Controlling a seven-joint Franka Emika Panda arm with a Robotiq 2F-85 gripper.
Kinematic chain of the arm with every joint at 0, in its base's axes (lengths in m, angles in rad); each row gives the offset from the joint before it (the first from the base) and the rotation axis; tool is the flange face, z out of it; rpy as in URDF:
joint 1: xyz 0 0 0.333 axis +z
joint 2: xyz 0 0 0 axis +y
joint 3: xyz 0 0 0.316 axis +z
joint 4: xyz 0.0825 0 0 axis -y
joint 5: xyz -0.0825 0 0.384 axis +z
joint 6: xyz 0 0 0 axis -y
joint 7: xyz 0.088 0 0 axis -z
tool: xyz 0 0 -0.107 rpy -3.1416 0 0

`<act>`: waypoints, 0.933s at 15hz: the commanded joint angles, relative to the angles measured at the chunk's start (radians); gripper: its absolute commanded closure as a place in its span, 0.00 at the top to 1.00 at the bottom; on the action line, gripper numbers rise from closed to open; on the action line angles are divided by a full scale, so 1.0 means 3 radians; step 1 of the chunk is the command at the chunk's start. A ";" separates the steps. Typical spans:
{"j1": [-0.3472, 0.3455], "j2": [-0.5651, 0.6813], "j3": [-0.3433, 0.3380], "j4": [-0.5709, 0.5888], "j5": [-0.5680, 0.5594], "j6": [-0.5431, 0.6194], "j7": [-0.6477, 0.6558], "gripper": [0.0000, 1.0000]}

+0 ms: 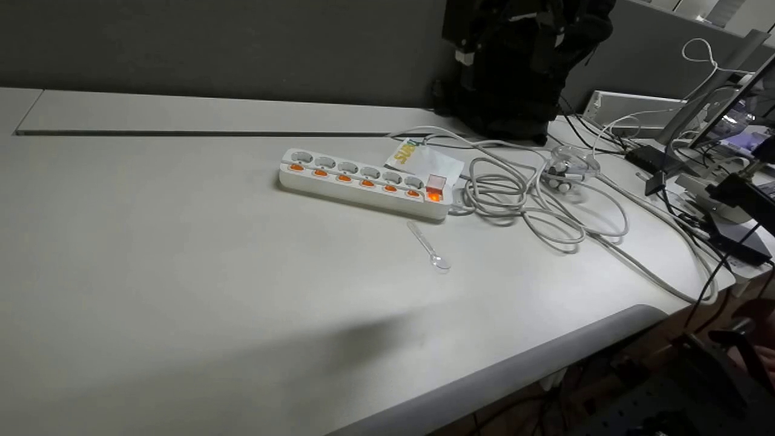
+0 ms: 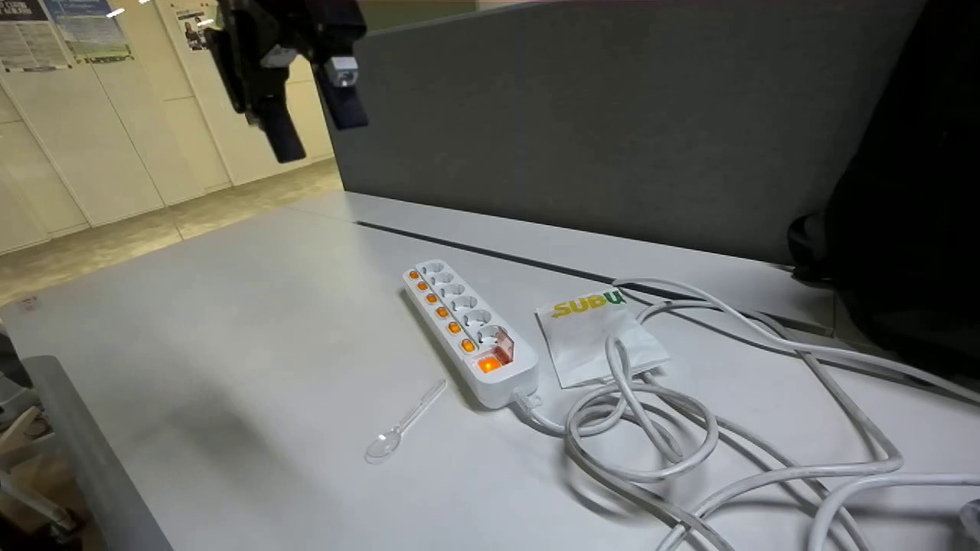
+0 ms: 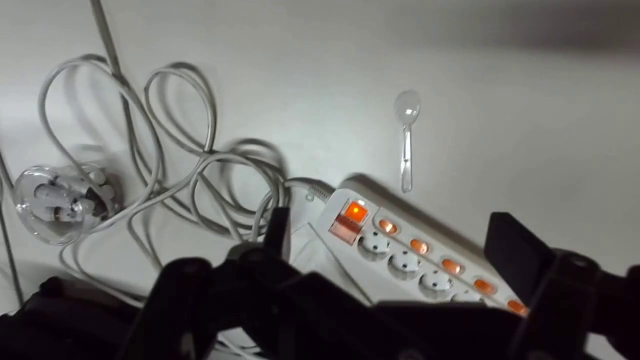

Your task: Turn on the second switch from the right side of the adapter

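Observation:
The adapter is a white power strip [image 1: 363,197], lying flat on the white table; it also shows in an exterior view [image 2: 514,383] and in the wrist view [image 3: 327,215]. At its cable end a square orange switch [image 3: 356,212] glows under a raised clear-red cover. Beside it runs a row of several oval orange switches; the nearest oval [image 3: 388,226] is second from the cable end. It also shows in an exterior view [image 1: 413,193]. My gripper [image 2: 320,138] is high above the table, open, with nothing between its fingers. In the wrist view my gripper [image 3: 392,230] frames part of the strip.
A clear plastic spoon [image 1: 429,246] lies near the strip's cable end. A white paper packet [image 2: 589,344] lies behind it. Looped grey cable [image 2: 716,432], a clear jar [image 3: 62,205] and a black backpack [image 1: 502,109] are on the cable side. A grey partition [image 2: 612,115] stands behind.

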 commanded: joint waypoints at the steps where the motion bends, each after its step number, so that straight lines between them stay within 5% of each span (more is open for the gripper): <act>1: -0.0084 0.0311 -0.0047 0.0177 -0.0192 0.0595 0.0460 1.00; 5: -0.0066 0.0740 -0.0178 0.0396 0.0477 0.1077 0.0083 1.00; 9: -0.0068 0.1095 -0.0225 0.0599 0.0977 0.1117 -0.0240 1.00; 10: -0.0059 0.1171 -0.0236 0.0645 0.0989 0.1073 -0.0259 0.75; 14: -0.0002 0.1399 -0.0312 0.0725 0.0831 0.1013 -0.0134 0.53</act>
